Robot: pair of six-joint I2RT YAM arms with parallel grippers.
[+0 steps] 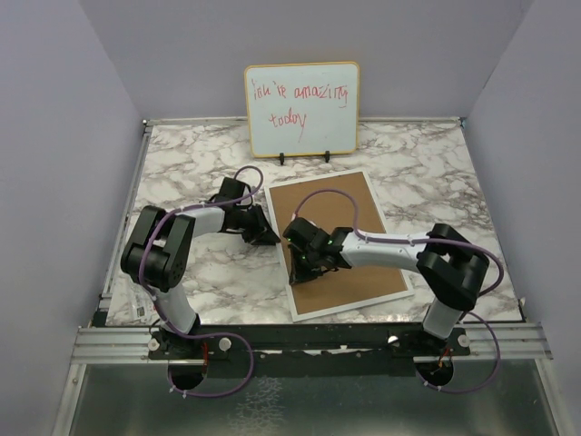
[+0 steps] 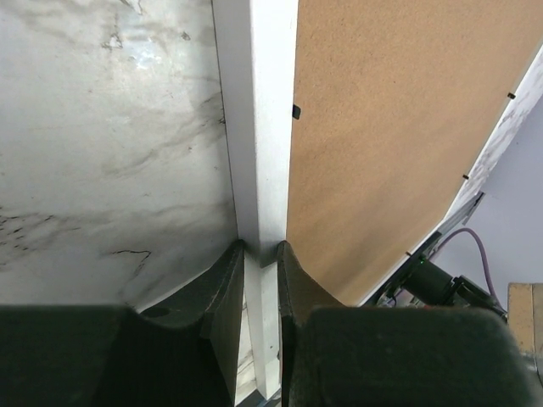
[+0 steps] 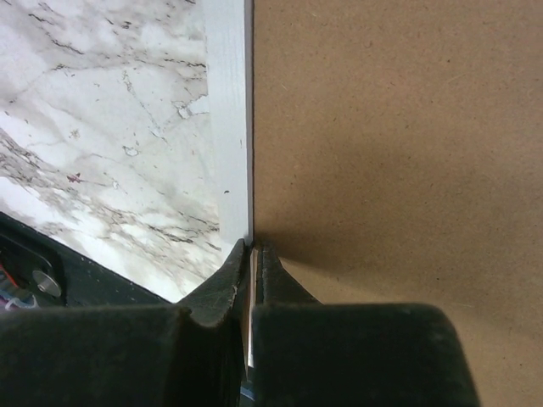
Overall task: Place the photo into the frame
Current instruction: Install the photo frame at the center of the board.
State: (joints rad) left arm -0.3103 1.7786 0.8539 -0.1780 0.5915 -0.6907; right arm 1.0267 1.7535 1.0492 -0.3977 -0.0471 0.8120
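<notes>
- Here, the frame [image 1: 354, 306] lies flat and face down on the marble table [image 1: 200, 163], right of centre and turned a little askew; its brown backing board [image 1: 327, 216] faces up inside the thin white rim
- At the far edge, a whiteboard [image 1: 301, 109] with red handwriting stands upright, well apart from the frame
- The left end effector [image 1: 265, 234] sits at the frame's left edge; in the left wrist view its fingers [image 2: 222, 280] straddle the white rim and pinch it, one on the table side, the other on the board side; a small black tab [image 2: 296, 111] shows farther along, where rim meets board
- The right end effector [image 1: 304, 268] is low over the frame's near-left part; in the right wrist view its fingers [image 3: 229, 284] are pressed together right at the seam between rim and board; a thin pale sliver [image 3: 249, 339] shows in the slit between them, and I cannot tell what it is
</notes>
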